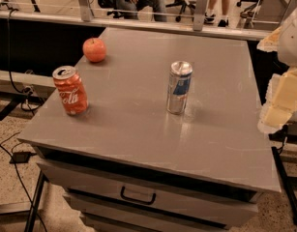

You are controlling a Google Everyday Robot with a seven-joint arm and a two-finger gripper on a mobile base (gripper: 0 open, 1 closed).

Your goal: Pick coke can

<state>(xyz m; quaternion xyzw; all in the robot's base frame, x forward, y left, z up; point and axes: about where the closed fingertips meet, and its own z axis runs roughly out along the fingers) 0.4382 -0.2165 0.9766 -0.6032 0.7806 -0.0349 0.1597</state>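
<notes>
The coke can (70, 90), short and red-orange with white cursive lettering and a silver top, stands upright near the left edge of the grey cabinet top (138, 124). My gripper (279, 105) shows as a pale yellow-white shape at the right edge of the camera view, beyond the cabinet's right side. It is far from the can and holds nothing that I can see.
A taller slim silver-and-blue can (179, 87) stands upright near the middle of the top. A red apple (94, 50) sits at the back left. Drawers with a black handle (137, 196) are below the front edge. Cables lie on the floor at left. People and chairs are behind a rail.
</notes>
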